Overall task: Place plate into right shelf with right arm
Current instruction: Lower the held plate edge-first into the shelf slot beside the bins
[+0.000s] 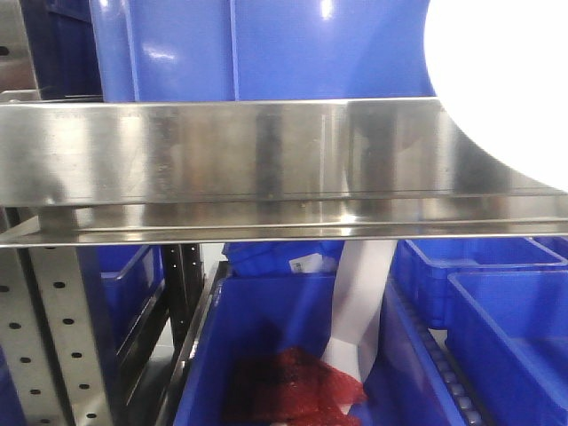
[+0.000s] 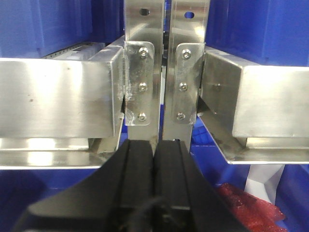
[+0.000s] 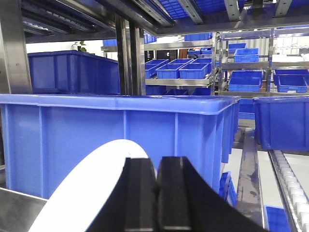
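Pinched at its rim by the right gripper (image 3: 155, 166), the plate (image 3: 82, 193) looks stiff, glossy, slippery and breakable, so a firm rim hold seems safest near the right shelf (image 1: 222, 151).

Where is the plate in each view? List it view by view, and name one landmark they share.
Exterior front-facing: the plate fills the top right corner, overlapping the steel rail.
Left wrist: not in it.
Right wrist: the plate arcs up from the lower left, in front of the blue bin.
Shared landmark: the blue bin, top centre in the front view; the left wrist shows only blue walls.
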`<state>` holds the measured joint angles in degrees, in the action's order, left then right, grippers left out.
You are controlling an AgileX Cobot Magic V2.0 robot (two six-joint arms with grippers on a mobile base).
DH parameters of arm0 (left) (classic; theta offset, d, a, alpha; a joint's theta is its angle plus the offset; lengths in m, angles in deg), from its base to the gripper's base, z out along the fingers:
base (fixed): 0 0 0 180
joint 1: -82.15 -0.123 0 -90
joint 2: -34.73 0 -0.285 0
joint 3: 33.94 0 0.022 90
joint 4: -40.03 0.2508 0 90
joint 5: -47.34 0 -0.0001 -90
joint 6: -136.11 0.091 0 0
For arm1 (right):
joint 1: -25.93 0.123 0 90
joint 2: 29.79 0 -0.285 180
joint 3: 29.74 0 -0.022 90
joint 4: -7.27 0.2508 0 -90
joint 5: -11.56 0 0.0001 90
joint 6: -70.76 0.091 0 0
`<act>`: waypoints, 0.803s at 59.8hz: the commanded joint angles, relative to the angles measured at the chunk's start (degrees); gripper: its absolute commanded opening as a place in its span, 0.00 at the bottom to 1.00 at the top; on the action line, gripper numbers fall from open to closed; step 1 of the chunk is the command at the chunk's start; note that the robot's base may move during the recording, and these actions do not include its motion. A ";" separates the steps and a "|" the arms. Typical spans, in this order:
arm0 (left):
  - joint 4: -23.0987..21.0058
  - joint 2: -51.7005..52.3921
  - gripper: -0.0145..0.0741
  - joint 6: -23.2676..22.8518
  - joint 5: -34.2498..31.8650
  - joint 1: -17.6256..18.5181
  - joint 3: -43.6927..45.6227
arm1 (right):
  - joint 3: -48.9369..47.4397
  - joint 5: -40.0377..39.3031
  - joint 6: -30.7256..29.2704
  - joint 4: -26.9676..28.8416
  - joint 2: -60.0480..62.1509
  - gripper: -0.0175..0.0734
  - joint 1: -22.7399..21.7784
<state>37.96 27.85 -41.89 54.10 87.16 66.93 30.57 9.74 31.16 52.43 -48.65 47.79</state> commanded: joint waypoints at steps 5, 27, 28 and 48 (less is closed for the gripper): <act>-0.33 0.37 0.11 -0.19 -4.99 0.37 -0.46 | -2.17 -4.98 -0.12 0.40 -0.62 0.25 -0.26; -0.33 0.37 0.11 -0.19 -4.99 0.37 -0.46 | -15.07 -1.23 -0.12 1.61 -4.18 0.25 -0.26; -0.33 0.37 0.11 -0.19 -4.99 0.37 -0.46 | -16.19 -1.12 -0.12 2.05 -5.18 0.25 -0.26; -0.33 0.37 0.11 -0.19 -4.99 0.37 -0.46 | -37.40 -0.81 -0.12 4.68 -30.08 0.25 -0.26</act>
<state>37.96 27.85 -41.89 54.10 87.16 66.93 -0.18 12.10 31.16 56.39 -71.76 47.79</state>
